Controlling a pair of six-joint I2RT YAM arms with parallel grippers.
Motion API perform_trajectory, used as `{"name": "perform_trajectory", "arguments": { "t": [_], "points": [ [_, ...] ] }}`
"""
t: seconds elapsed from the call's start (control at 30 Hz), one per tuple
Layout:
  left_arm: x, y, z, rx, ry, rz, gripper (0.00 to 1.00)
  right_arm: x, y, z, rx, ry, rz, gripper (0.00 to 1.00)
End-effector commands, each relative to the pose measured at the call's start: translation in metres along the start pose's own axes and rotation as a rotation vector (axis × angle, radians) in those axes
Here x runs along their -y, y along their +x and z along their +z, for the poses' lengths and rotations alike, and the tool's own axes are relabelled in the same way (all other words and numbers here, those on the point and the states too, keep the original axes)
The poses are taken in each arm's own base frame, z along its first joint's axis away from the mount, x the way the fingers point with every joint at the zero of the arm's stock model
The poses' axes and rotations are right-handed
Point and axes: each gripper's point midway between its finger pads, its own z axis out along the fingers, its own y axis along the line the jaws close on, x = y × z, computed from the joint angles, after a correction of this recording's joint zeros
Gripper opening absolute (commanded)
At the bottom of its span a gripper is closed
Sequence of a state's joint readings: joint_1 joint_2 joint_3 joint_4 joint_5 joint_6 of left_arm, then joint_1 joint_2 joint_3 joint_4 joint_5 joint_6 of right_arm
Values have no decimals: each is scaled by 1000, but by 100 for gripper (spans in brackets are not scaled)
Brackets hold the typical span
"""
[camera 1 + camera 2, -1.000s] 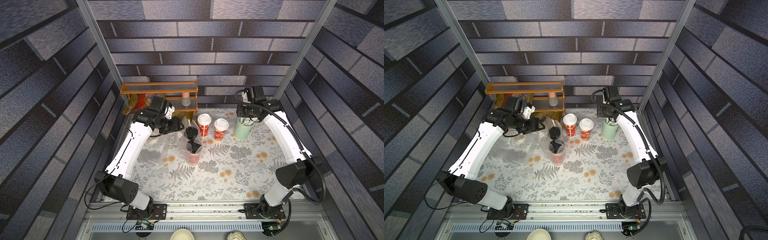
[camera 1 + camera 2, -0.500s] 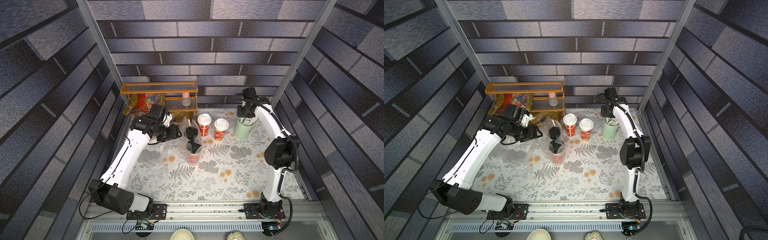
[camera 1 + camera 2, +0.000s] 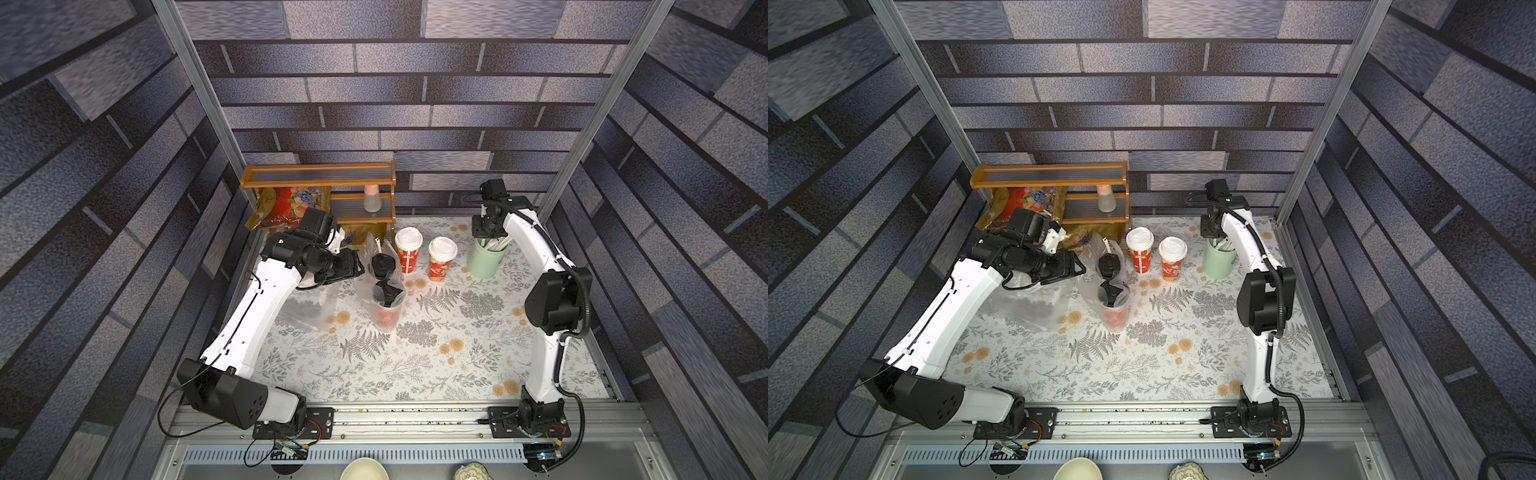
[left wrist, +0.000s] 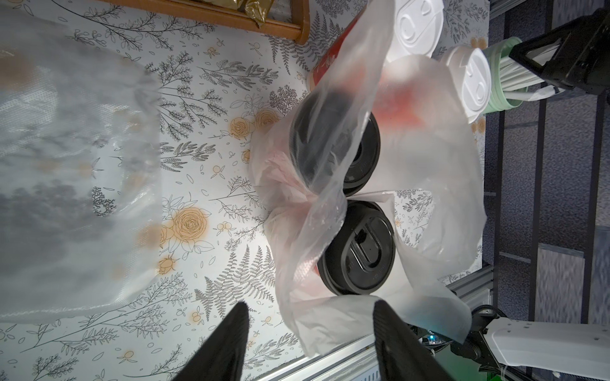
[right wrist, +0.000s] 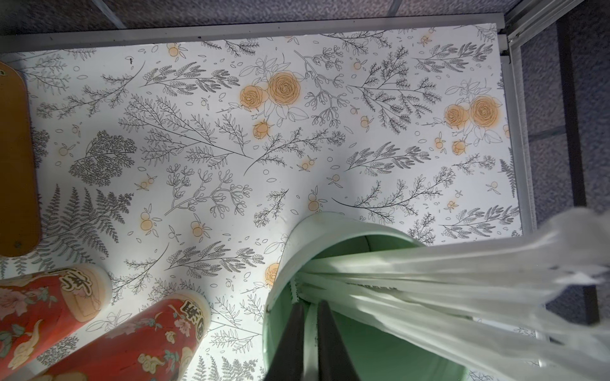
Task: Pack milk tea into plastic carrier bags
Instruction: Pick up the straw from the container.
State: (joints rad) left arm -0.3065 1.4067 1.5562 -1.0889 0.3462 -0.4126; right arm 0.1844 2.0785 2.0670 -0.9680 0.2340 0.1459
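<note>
Since a second ago my right arm has folded its elbow high and lowered the right gripper (image 5: pixel 310 306) into the straw cup (image 3: pixel 484 259), at the upper right of the worktop (image 3: pixel 415 365) in both top views. The left arm has barely shifted.

In the right wrist view the jaws stand almost together with one pale straw (image 5: pixel 310 333) pinched between them, so I read that gripper as clenched on it. It grips low in the cup, probably to draw a single straw rather than the whole bundle.

The left gripper (image 4: pixel 310 316) is released, its fingers wide apart. The loose edge of the bag (image 3: pixel 384 291) lies just ahead of them, not pinched. I judge it waits there to steady or spread the mouth.

Both black-lid cups (image 4: pixel 359 250) stand upright side by side inside that bag, at mid-frame in the top views, with one handle flopped across the farther lid. The white-lid cups (image 3: pixel 408 241) stand unbagged just to its upper right, near each other. A spare bag (image 3: pixel 307 307) lies flat on the worktop to the left, under my left arm, ready for them. So I reckon the packing is about half done.
</note>
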Motion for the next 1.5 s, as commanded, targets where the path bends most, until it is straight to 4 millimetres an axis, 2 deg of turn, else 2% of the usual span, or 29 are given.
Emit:
{"name": "perform_trajectory", "arguments": {
  "t": [0.0,0.2,0.4,0.53,0.67,0.77,1.03,1.17,1.3,1.47],
  "points": [
    [0,3,-4,8,-9,-7,63,15,-19,-47,104,26,22,9],
    [0,5,-4,6,-12,-7,63,25,-39,-91,208,42,33,7],
    [3,7,-4,2,-10,-1,62,34,-58,-147,326,40,54,6],
    [5,10,-4,-7,-18,6,63,33,-60,-189,396,-15,79,5],
    [1,14,-2,-19,-51,12,63,22,-54,-228,444,-112,92,5],
    [-6,18,-1,-32,-94,13,63,3,-44,-259,467,-208,76,4],
    [-1,24,4,-50,-88,15,60,-85,3,-329,453,-566,-41,4],
    [4,26,10,-61,-65,17,56,-126,23,-352,415,-729,-88,3],
    [5,28,13,-68,-50,15,46,-160,36,-374,393,-863,-122,3],
    [13,28,10,-60,-4,17,31,-191,46,-381,357,-942,-158,2]
  ]
}}
